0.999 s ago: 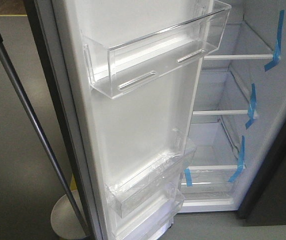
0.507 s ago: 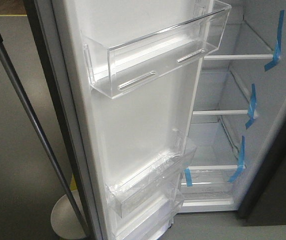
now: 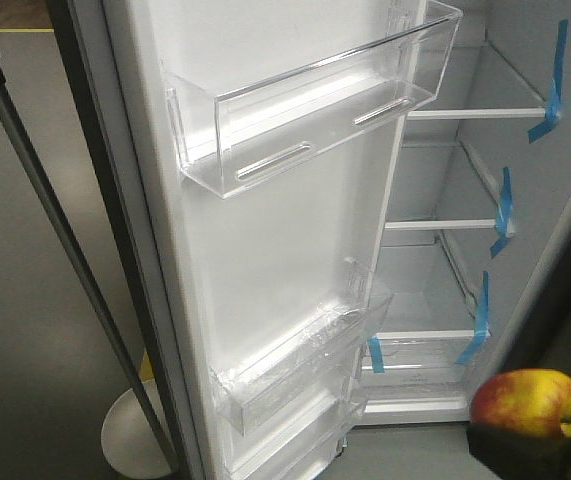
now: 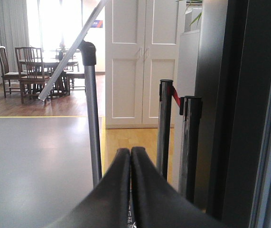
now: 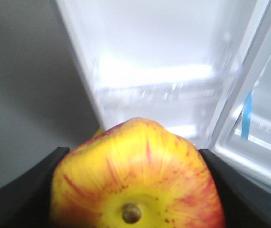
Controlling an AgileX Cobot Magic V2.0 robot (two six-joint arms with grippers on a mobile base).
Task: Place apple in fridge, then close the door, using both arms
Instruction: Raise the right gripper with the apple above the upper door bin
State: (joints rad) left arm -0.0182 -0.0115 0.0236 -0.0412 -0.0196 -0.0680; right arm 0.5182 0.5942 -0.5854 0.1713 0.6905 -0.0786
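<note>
The fridge [image 3: 435, 190] stands open, white inside, its glass shelves marked with blue tape. Its door [image 3: 275, 260] is swung wide towards me, with clear plastic bins on the white lining. A red and yellow apple [image 3: 535, 403] shows at the bottom right of the front view, held by my right gripper [image 3: 530, 452]. In the right wrist view the apple [image 5: 137, 178] fills the space between the black fingers [image 5: 21, 190], facing the door's lower bins [image 5: 159, 97]. My left gripper [image 4: 130, 154] is shut and empty, beside the door's dark outer edge [image 4: 230, 109].
A silver pole on a round base [image 3: 130, 440] leans left of the door. The left wrist view shows that pole [image 4: 92, 118], two barrier posts [image 4: 163, 128], white cabinet doors and a dining table with chairs [image 4: 35, 71] beyond.
The apple in my right gripper has risen into the bottom right corner of the front view. Fridge, door and pole stand as before.
</note>
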